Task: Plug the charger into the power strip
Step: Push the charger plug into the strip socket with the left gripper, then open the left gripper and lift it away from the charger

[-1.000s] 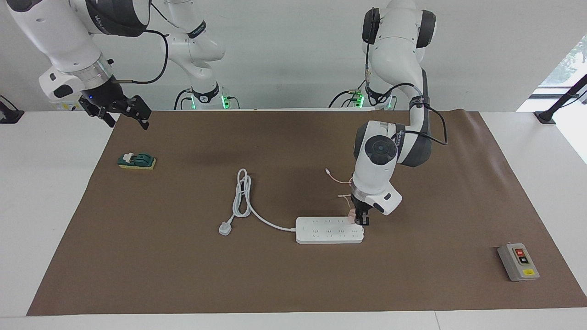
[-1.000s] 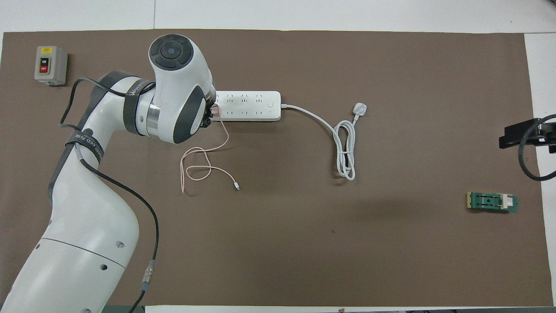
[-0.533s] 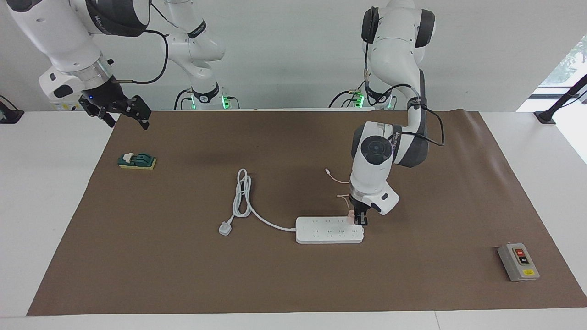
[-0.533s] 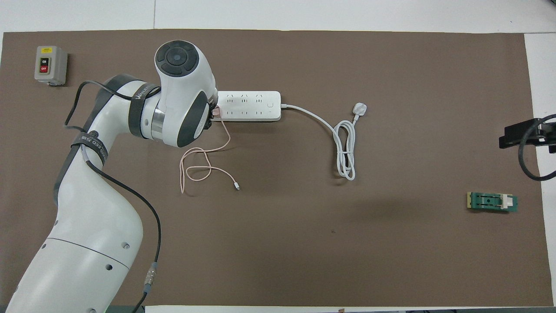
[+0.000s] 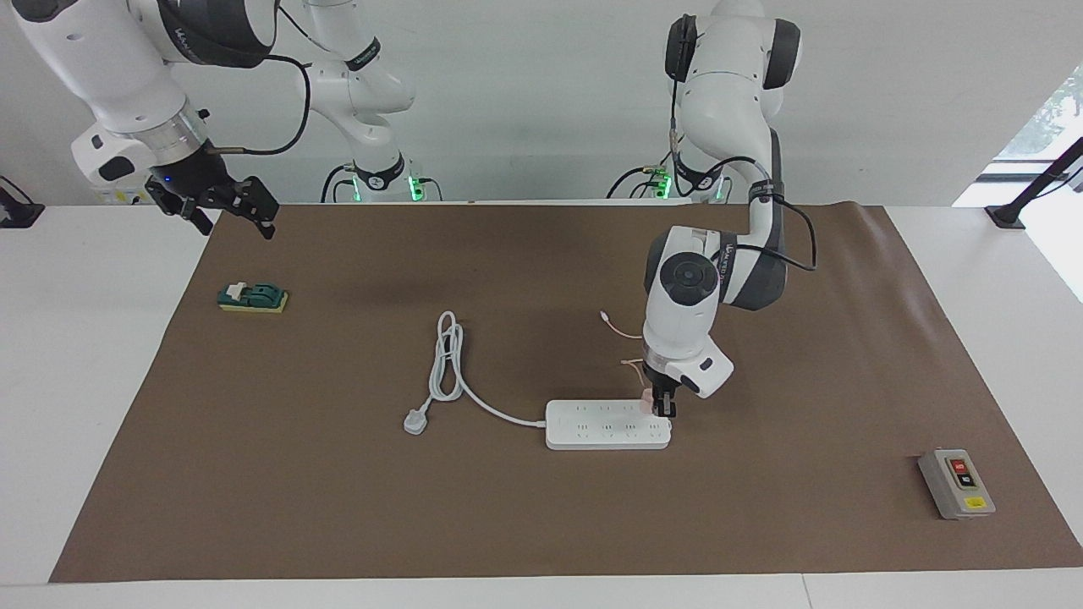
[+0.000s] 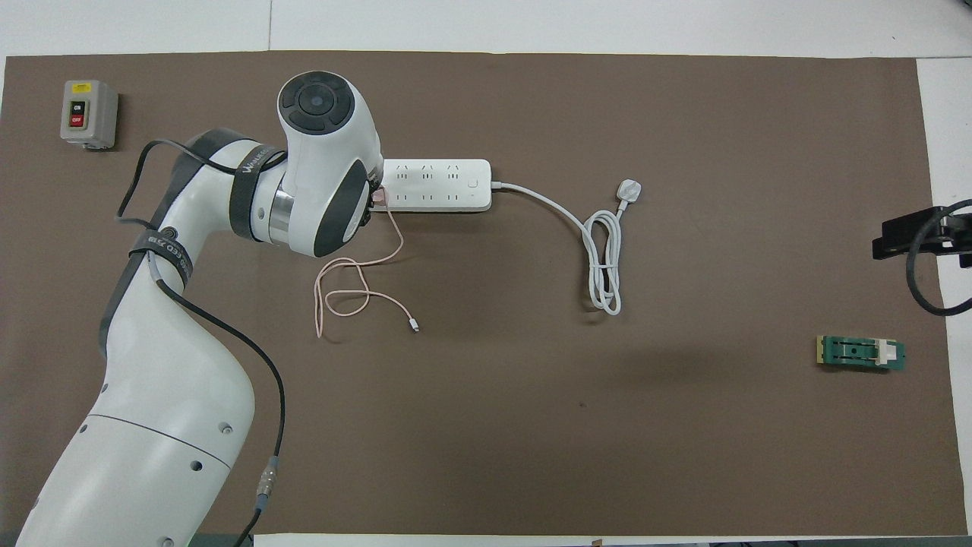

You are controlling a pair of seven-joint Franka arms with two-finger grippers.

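- Left hand (image 5: 663, 408): down at the end of the power strip nearest the left arm's end of the surface, fingers pinched on the charger.
- Charger (image 5: 649, 402): small pale pink cube, touching the top of the strip at its end socket, on the row nearer the robots; depth of seating not discernible.
- Pink cable (image 6: 357, 285): trailing from the charger toward the robots, looped loosely on the surface, free connector lying at its end.
- Power strip (image 5: 605, 425): long white bar, flat on the brown mat (image 5: 541, 524) near mid-surface; thick white cord (image 5: 448, 355) coiled toward the right arm's end, ending in a white three-pin plug (image 5: 415, 420).
- Step in hand, judged: insertion, prongs pressed into the end socket.
- Next move, judged: release and lift clear.
- Right hand (image 5: 227, 209): waiting aloft over the mat's edge, fingers spread, holding nothing.
- Green block (image 5: 253, 297): near the right hand, untouched.
- Grey switch box (image 5: 956, 482): well apart, at the left arm's end.
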